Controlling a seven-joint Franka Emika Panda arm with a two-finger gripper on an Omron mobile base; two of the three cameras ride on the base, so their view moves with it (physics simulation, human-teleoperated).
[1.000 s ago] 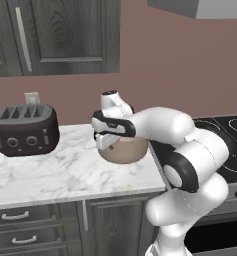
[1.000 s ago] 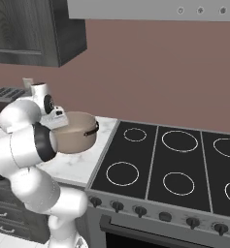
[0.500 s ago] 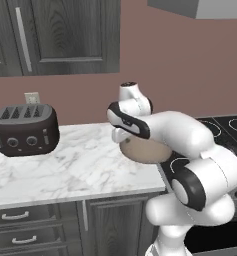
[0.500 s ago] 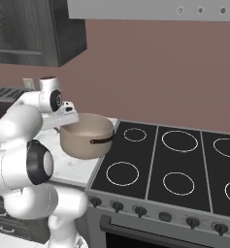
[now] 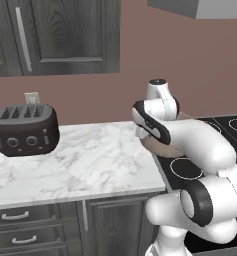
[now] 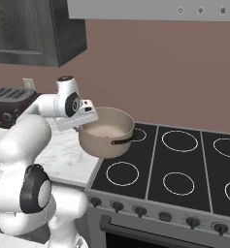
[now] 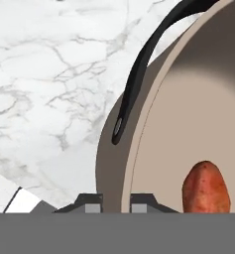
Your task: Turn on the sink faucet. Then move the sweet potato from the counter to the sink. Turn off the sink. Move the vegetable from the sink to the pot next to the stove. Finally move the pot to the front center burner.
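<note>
My gripper [image 7: 117, 202] is shut on the left rim of the beige pot [image 6: 106, 135], one finger outside the wall and one inside. The pot hangs in the air, over the seam between the white marble counter [image 6: 63, 150] and the black stove [image 6: 184, 164]. The orange-red sweet potato [image 7: 205, 186] lies inside the pot [image 7: 188, 99]. A black side handle [image 7: 139, 74] curves along the pot's outer wall. From the left base camera my arm hides most of the pot [image 5: 157, 146]. The front center burner [image 6: 178, 183] is bare. The sink and its faucet are out of view.
A dark four-slot toaster [image 5: 25, 130] stands at the back left of the counter [image 5: 80, 160], under dark wall cabinets [image 5: 65, 35]. Stove knobs [image 6: 140, 211] line the steel front. A range hood [image 6: 160, 9] hangs above the cooktop.
The arm has swung right with the pot in its grip, carrying it from above the counter to the stove's left edge. The gripper has stayed shut on the rim.
</note>
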